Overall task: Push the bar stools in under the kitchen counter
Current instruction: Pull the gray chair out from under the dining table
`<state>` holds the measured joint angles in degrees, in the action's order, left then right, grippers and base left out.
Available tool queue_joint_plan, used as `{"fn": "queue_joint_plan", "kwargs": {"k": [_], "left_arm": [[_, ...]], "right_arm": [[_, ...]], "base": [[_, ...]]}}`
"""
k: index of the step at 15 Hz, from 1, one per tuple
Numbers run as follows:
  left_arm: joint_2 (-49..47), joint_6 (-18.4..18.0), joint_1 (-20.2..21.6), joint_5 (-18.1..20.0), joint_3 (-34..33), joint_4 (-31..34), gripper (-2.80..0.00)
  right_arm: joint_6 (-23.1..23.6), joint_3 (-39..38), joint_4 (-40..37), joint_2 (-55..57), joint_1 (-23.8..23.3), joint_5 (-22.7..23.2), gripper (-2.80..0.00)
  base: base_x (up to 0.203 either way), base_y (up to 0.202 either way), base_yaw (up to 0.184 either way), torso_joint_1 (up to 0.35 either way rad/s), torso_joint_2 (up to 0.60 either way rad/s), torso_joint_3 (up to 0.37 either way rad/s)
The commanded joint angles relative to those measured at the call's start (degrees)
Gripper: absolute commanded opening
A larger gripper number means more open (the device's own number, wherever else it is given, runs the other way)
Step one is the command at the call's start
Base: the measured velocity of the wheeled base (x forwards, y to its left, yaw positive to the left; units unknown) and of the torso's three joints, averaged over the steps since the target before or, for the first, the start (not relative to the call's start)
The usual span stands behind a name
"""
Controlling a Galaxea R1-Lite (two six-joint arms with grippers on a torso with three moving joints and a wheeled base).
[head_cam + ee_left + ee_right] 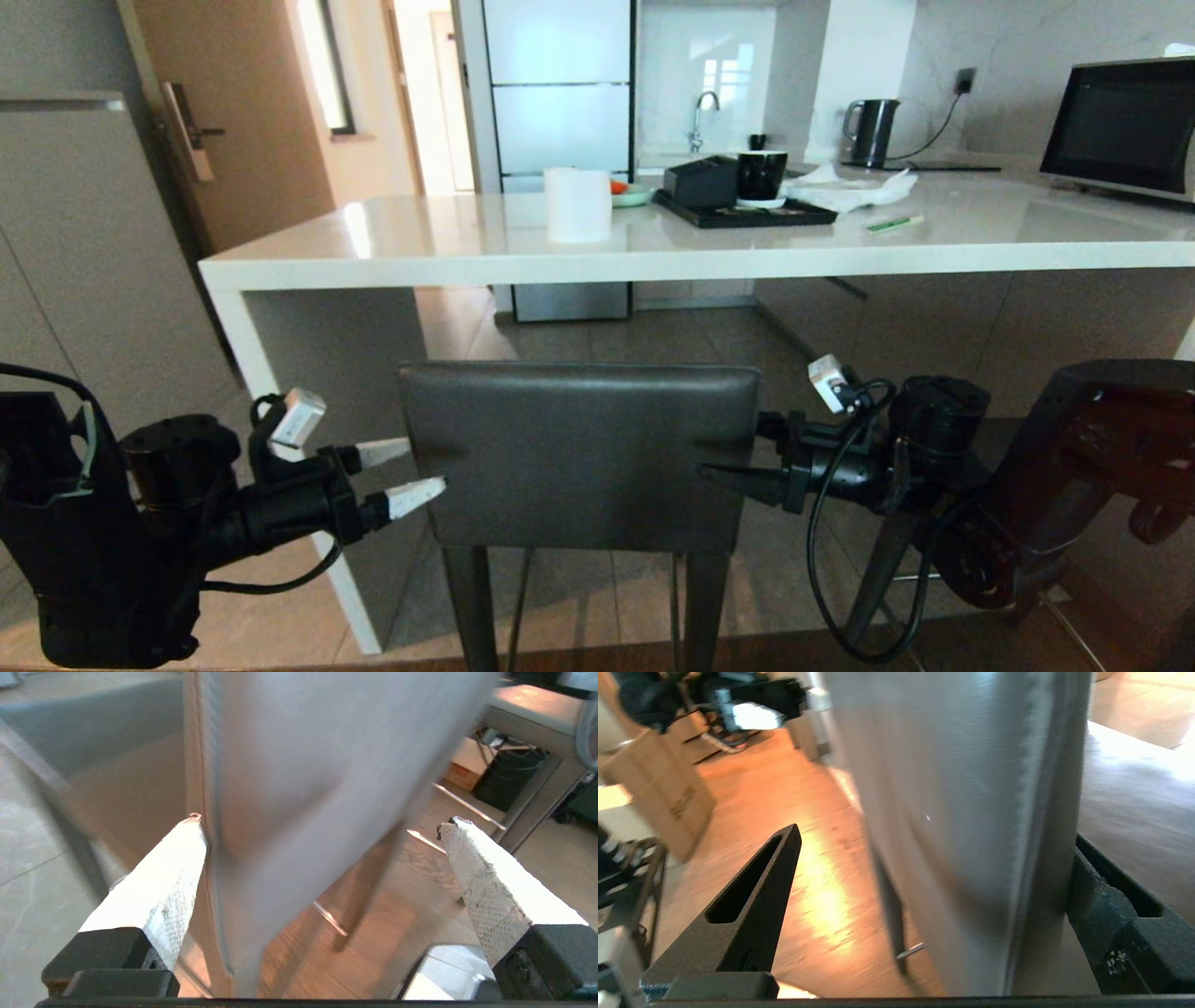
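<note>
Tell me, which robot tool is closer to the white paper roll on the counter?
Left. The left tool sits at the stool backrest's left edge, more nearly below the paper roll. The right tool sits at the backrest's right edge, farther across from the roll.

We noted the dark grey leather-like stool backrest (579, 453) hid its seat, and its slim dark legs (470, 607) were cut off at the head view's lower edge. Both wrist views showed the backrest blurred.
</note>
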<state>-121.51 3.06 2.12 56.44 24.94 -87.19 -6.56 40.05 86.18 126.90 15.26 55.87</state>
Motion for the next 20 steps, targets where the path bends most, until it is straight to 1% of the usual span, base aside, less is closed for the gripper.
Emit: {"fn": "queue_joint_plan", "kwargs": {"k": [1, 6, 8, 10, 12, 13, 15, 17, 18, 20], "left_arm": [[-0.3, -0.07, -0.01, 0.51, -0.16, -0.48, 0.0], [-0.3, -0.07, -0.28, 0.6, 0.02, -0.48, 0.0], [-1.24, 0.05, 0.58, 0.32, 0.92, -0.48, 0.0], [-4.22, 0.1, 4.16, 0.53, 5.9, -0.48, 0.0], [-9.33, 0.34, 6.16, 0.8, 13.1, -0.48, 0.0], [-12.34, 0.42, 6.49, 0.86, 16.73, -0.48, 0.0], [-17.69, 0.32, 5.45, 0.81, 23.21, -0.48, 0.0], [-19.75, 1.2, 3.91, 0.78, 28.28, -0.48, 0.0], [-20.67, 1.8, 3.69, 0.77, 31.1, -0.48, 0.0], [-22.98, 2.3, 3.56, 0.91, 38.51, 0.45, 0.0]], "right_arm": [[-0.03, 0.03, 0.48, 0.19, 0.03, 0.3, 0.0], [-0.03, -0.06, 0.48, 0.19, -0.15, 0.3, 0.0], [-0.03, 0.03, 0.48, 0.28, -0.32, 0.3, 0.0], [-0.03, -0.06, 0.48, 0.54, -0.5, 0.3, 0.0], [-0.03, -0.14, 0.48, 0.54, -0.5, 0.3, 0.0], [-0.03, -0.31, 0.48, 0.45, -0.5, 0.3, 0.0], [0.01, -0.28, 0.48, 0.45, -1.15, -0.05, 0.0], [0.04, -0.14, 0.48, 0.45, -1.38, -0.79, 0.0], [0.13, -0.07, 0.48, 0.45, -1.38, -2.25, 0.0], [0.14, -0.23, 0.49, 0.18, -1.38, -2.78, 0.0]], "base": [[-0.195, 0.0, -0.003, 0.001, 0.0, 0.001], [-0.195, 0.0, -0.003, 0.002, 0.0, 0.003], [-0.193, 0.0, -0.002, -0.002, 0.0, 0.0], [-0.197, 0.0, -0.001, 0.0, 0.0, 0.004], [-0.189, 0.0, -0.001, 0.001, 0.0, 0.002], [-0.133, 0.0, -0.003, 0.001, 0.01, 0.006], [0.0, 0.0, 0.0, 0.0, 0.0, 0.0], [0.0, 0.0, 0.0, 0.0, 0.0, 0.0], [0.0, 0.0, 0.0, 0.0, 0.0, 0.0], [0.0, 0.0, 0.0, 0.0, 0.0, 0.0]]}}
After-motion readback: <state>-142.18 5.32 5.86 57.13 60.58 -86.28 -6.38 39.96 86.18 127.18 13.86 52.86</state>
